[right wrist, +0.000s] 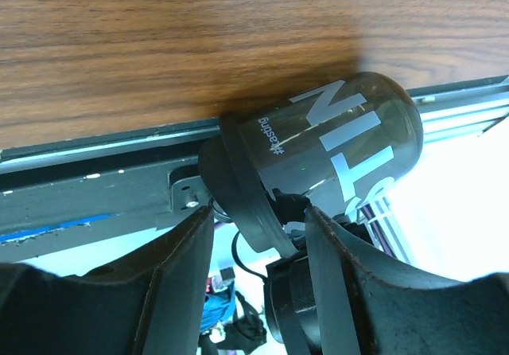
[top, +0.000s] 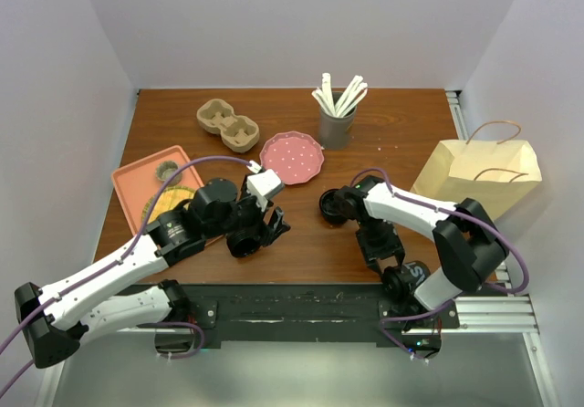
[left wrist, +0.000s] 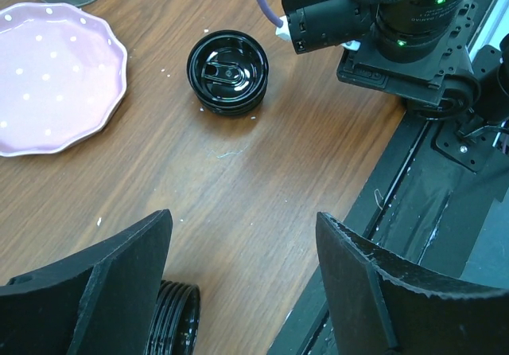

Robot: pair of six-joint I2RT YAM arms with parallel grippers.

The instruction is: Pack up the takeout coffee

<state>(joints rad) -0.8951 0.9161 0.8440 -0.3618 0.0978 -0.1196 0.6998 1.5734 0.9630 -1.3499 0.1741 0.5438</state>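
The left gripper (left wrist: 242,221) gapes wide, nothing between its 2 fingers (left wrist: 95,283) — a black lid (left wrist: 228,72) lies ahead, near the pink plate (left wrist: 48,76). The dark lettered coffee cup (right wrist: 350,132) is at the table's (right wrist: 159,44) near edge, its black-rimmed end between the right gripper (right wrist: 258,212) jaws — whether they pinch it, I cannot tell.

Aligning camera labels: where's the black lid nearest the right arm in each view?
Top external: black lid mid-table, just left of the right arm.
Left wrist: lid upper middle of the picture.
Right wrist: not in it.
Shared landmark: pink dotted plate, to the lid's left in both views that show it.
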